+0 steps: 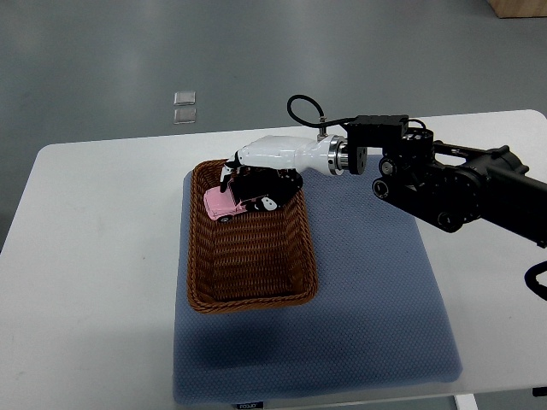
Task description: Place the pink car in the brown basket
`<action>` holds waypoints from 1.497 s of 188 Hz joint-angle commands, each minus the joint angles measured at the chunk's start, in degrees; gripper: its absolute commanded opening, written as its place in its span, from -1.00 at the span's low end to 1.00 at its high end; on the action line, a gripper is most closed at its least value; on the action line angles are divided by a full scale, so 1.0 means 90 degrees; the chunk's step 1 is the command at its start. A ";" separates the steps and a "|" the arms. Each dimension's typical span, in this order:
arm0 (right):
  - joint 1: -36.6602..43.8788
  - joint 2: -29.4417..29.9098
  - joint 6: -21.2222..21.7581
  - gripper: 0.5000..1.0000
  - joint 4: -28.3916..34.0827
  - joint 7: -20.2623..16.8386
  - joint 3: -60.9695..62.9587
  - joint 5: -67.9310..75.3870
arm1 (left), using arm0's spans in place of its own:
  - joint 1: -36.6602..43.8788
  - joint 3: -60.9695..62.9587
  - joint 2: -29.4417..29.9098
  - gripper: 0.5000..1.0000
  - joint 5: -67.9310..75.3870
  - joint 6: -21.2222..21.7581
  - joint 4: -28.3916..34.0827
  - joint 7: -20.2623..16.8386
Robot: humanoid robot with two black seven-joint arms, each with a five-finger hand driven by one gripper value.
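Note:
A pink toy car (224,202) sits over the far end of the brown wicker basket (248,273), which lies on a blue mat. My right hand (256,184) reaches in from the right over the basket's far end. Its black fingers (259,186) are curled around the car's right side. I cannot tell whether the car touches the basket floor. The left arm is out of view.
The blue mat (376,316) covers the middle of the white table (94,282). Two small clear squares (184,107) lie on the grey floor beyond the table. A cardboard box corner (520,7) shows at the top right.

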 commanded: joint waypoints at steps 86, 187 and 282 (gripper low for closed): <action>-0.0348 0.0068 -0.0424 0.57 -0.0176 -0.0010 -0.0084 0.0006 | 0.0000 0.0018 0.0000 1.00 0.0000 0.0000 -0.0023 0.0003; -0.0690 -0.0684 -0.0551 0.64 -0.0244 -0.0313 0.1762 0.1480 | 0.0000 0.0028 0.0000 1.00 0.0000 0.0000 -0.0023 0.0003; -0.2125 -0.1162 -0.1362 0.63 -0.0234 -0.1202 0.3334 0.4205 | -0.0020 0.0028 0.0000 1.00 0.0000 0.0000 -0.0033 -0.0007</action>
